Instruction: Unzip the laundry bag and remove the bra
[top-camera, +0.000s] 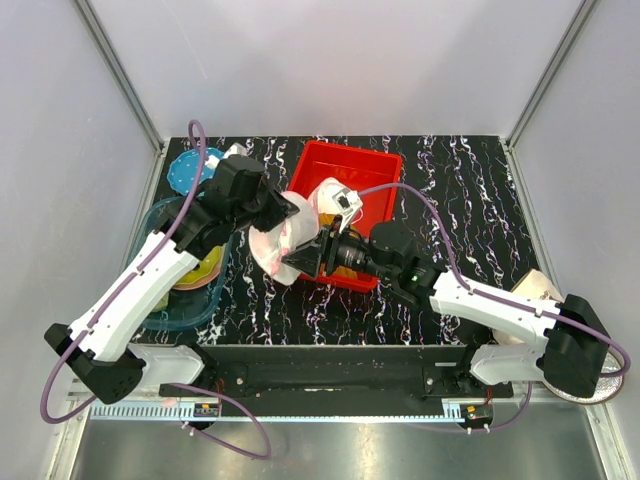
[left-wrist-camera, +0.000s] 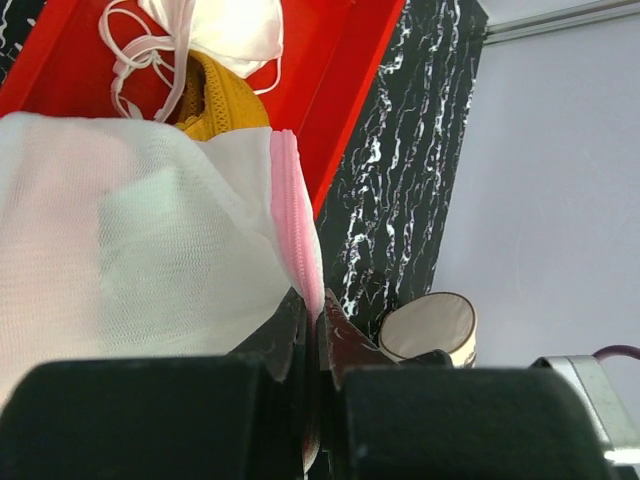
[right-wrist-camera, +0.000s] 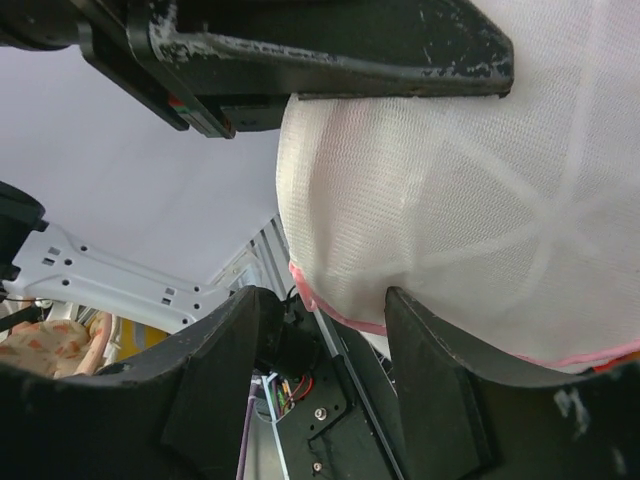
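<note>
Overhead, the red bin holds a small white pink-edged piece. The left wrist view also shows that piece's thin loops and a mustard-yellow cloth under it. A teal tub at the left edge of the surface carries yellow and pink items too hidden by the arm to name. The laundry bag hangs in the air at the left edge of the red bin, between the two arms. The left end effector is clenched on its pink zipper edging. Only the right wrist view shows the right end effector released, its fingers spread wide under the bag's lower rim. The bra appears only as a pink blush through the mesh.
</note>
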